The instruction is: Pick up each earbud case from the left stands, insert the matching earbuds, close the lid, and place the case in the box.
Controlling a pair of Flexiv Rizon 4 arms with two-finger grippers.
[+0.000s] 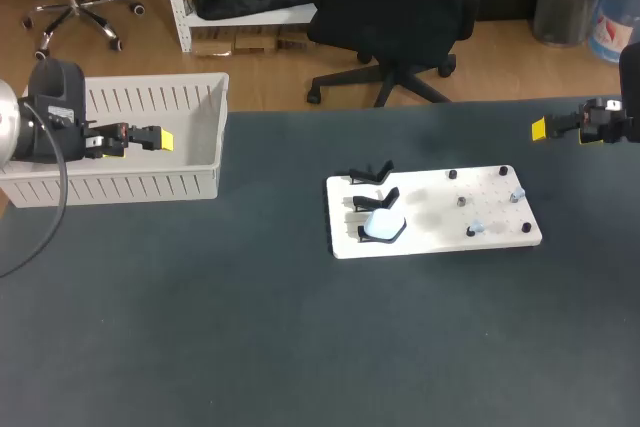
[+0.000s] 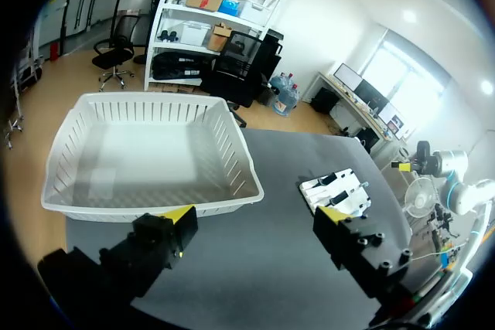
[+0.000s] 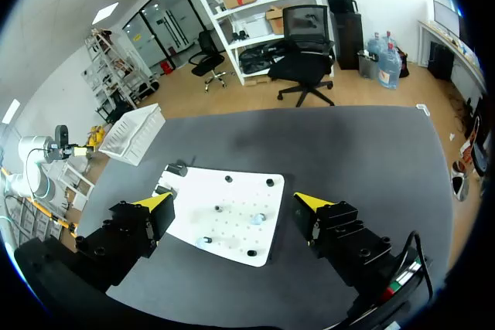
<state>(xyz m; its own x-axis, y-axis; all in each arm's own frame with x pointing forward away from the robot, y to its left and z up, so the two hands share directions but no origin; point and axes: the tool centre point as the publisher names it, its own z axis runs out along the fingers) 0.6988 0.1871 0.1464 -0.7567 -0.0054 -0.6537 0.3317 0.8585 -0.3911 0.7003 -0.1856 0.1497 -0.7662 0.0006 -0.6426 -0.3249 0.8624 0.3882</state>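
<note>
With both jaws spread wide and empty, the white case [image 1: 383,225] at mid-frame should be approached squarely, the black stands [image 1: 372,175] left undisturbed.

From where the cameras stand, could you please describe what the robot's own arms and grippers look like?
The left gripper and right gripper match: each has two chunky black fingers built of bolted blocks, ending in bright yellow wedge tips. In the head view the left arm shows a silver-white joint, a black wrist housing and a black cable looping down; the right arm shows black.
</note>
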